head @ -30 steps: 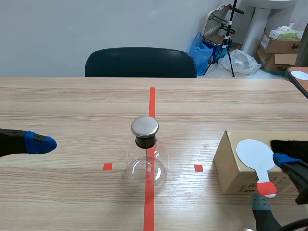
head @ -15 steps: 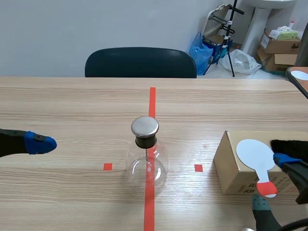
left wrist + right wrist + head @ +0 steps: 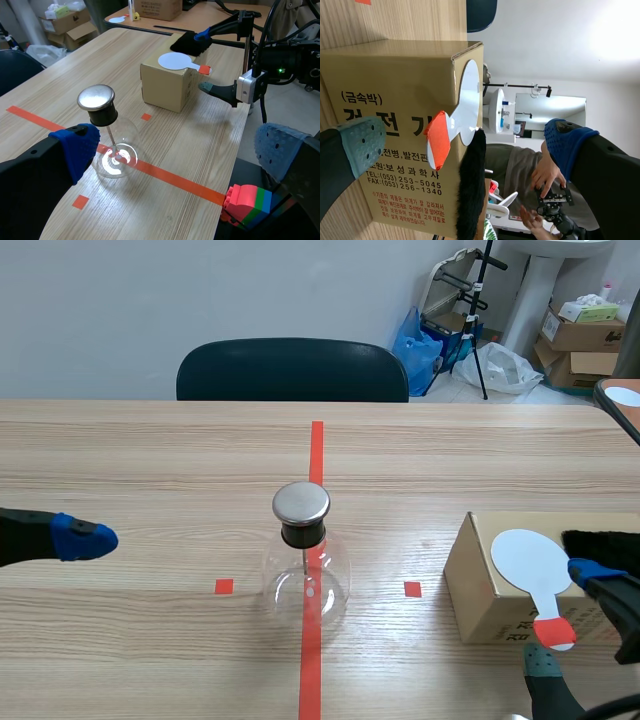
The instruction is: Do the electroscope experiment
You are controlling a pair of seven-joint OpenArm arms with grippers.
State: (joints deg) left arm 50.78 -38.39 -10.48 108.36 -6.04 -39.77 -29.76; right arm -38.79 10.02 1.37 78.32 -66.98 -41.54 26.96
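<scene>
Centrally on the wooden table (image 3: 150, 460) stands the electroscope (image 3: 303, 538), chair (image 3: 292, 370) beyond.

Dark chair (image 3: 292, 368) behind wooden table (image 3: 150, 460), at far edge. Brown cardboard box (image 3: 478, 595) on table, right of centre tape line. Beyond, near wall: blue bag (image 3: 418, 345), black tripod (image 3: 478, 320), white plastic bag (image 3: 505, 368), stacked cardboard boxes (image 3: 580, 335). Red-green-blue toy bricks (image 3: 247, 202) past near table edge, left wrist view.

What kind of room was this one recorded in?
Probably a lab or office workroom, not a home: a long wooden table with a dark office chair behind it, cardboard boxes piled in the far corner, and a glass electroscope set out for a demonstration.
</scene>
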